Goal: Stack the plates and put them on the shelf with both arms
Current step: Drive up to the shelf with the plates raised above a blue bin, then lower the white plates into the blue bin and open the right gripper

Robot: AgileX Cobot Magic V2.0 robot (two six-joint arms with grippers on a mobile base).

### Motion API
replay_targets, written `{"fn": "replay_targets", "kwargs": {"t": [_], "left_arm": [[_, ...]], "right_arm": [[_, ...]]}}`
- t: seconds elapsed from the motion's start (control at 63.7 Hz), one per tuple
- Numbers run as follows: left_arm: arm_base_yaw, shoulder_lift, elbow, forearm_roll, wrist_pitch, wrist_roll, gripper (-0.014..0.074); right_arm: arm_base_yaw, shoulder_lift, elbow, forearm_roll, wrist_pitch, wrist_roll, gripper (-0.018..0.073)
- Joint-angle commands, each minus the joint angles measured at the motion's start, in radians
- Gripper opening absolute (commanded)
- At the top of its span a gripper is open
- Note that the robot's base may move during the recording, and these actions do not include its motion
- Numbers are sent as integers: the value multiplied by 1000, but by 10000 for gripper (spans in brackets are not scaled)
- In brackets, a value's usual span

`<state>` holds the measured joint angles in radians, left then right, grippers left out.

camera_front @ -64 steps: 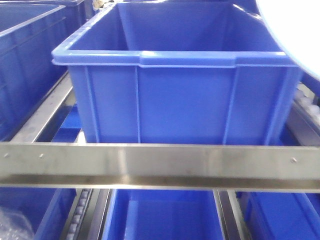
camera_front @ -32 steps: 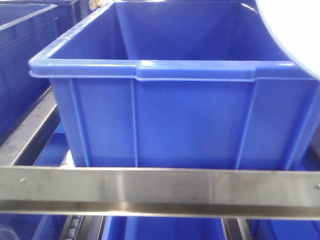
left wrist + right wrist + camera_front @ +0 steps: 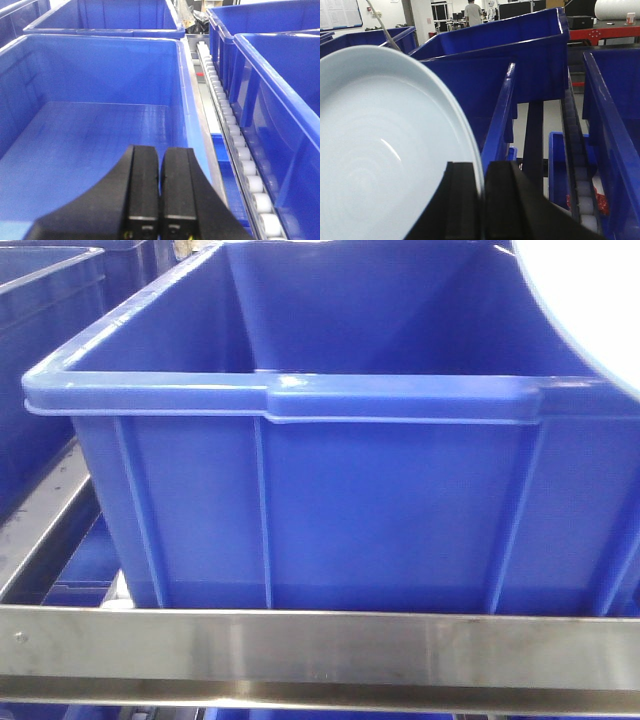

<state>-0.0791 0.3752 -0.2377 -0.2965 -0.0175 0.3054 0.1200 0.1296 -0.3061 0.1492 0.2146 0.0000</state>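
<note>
A white plate (image 3: 380, 150) fills the left of the right wrist view, held up on its edge. My right gripper (image 3: 483, 192) is shut on the plate's rim. The same white plate (image 3: 590, 300) shows at the top right of the front view, above the blue bin (image 3: 330, 470). I cannot tell whether it is one plate or a stack of two. My left gripper (image 3: 159, 185) is shut and empty, above the inside of a blue bin (image 3: 90, 130). The shelf's steel front rail (image 3: 320, 650) crosses the bottom of the front view.
Several blue plastic bins (image 3: 280, 75) sit on the rack. A roller track (image 3: 235, 145) runs between bins at the right of the left wrist view. More blue bins (image 3: 520, 55) and a roller track (image 3: 580, 165) show in the right wrist view.
The front view has moved closer to the blue bin, which looks larger now. The steel rail has dropped lower in the frame. The plate stays at the top right.
</note>
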Motion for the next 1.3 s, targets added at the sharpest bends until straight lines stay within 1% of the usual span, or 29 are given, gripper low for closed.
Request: {"fn": "replay_targets", "kwargs": {"t": [0.0,0.486,0.643,0.91,1.004,1.145,1.224,1.287], "left_arm": [[1,6,-30,-3,-81,-2,80],[1,6,-30,-3,-81,-2,80],[1,6,-30,-3,-81,-2,80],[1,6,-30,-3,-81,-2,80],[1,6,-30,-3,-81,-2,80],[7,6,-30,-3,-81,-2,80],[7,6,-30,-3,-81,-2,80],[7,6,-30,-3,-81,-2,80]], "right_arm": [[-2,12,-32,10,-107,0,48],[-2,12,-32,11,-119,0,48],[-1,43,-62,11,-122,0,55],[-1,262,-156,10,-167,0,56],[-1,362,-219,10,-215,0,56],[4,516,-316,10,-230,0,56],[30,594,-366,10,-232,0,56],[72,646,-402,10,-238,0,56]]}}
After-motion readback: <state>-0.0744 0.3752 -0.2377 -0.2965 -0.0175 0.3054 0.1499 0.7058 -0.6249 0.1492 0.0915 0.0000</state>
